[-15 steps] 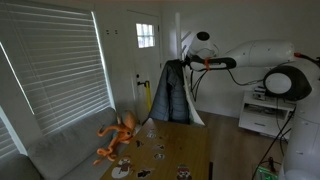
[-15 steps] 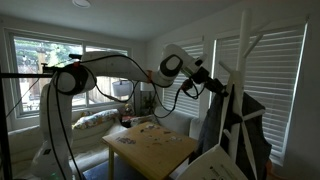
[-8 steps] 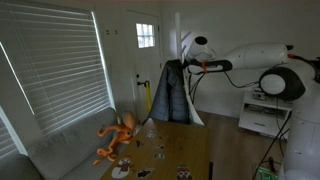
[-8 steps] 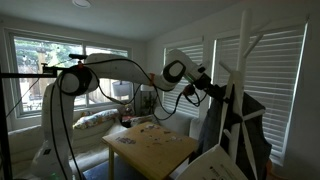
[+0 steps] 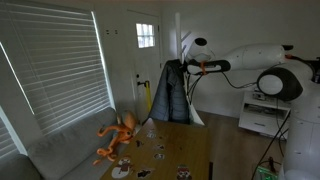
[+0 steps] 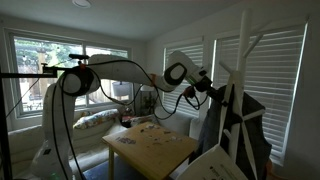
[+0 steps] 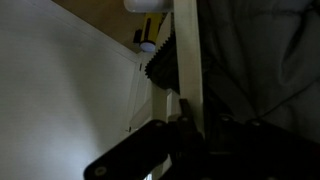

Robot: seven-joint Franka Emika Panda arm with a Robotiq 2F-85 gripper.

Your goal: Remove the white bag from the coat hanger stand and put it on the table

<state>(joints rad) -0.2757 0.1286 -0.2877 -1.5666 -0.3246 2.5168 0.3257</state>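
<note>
Edging closer since a second ago, the gripper [image 6: 213, 88] reaches the coat stand [image 6: 243, 50], the white bag [image 6: 212, 165] hanging well below; jaw opening unclear.

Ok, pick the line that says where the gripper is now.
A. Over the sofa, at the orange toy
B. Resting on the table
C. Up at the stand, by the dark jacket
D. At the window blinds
C: in an exterior view the gripper is up against the stand beside the jacket, well above the table.
</note>
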